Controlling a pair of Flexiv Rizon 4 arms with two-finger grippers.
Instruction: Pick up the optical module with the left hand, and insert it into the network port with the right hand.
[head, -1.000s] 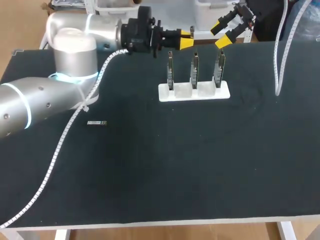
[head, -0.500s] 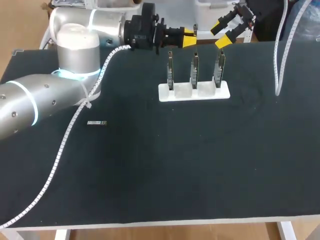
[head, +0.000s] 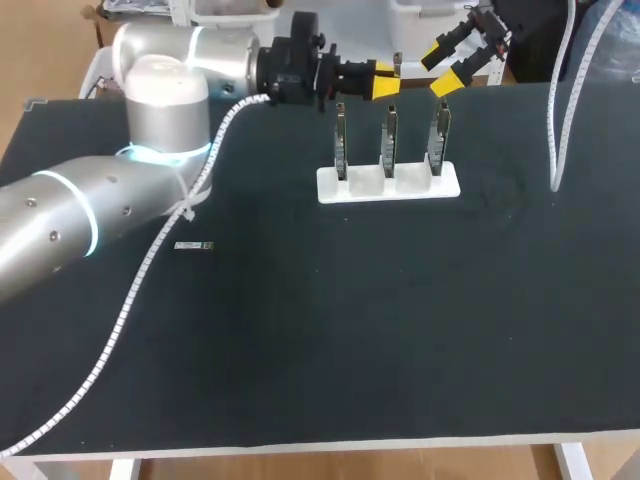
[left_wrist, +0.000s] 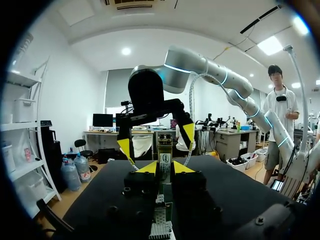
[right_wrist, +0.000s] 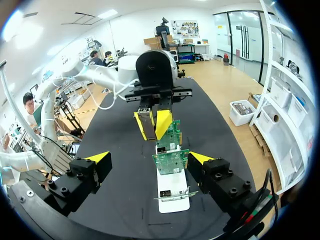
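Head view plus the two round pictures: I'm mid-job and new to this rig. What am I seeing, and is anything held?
Two robot arms stand at a black table. The head view looks down from above; each round picture comes from a camera on one arm's wrist. The left gripper has its fingers shut on a small optical module. The right gripper, beside it, is open and empty. Near them a white holder carries three upright boards. A second small module lies loose on the table.
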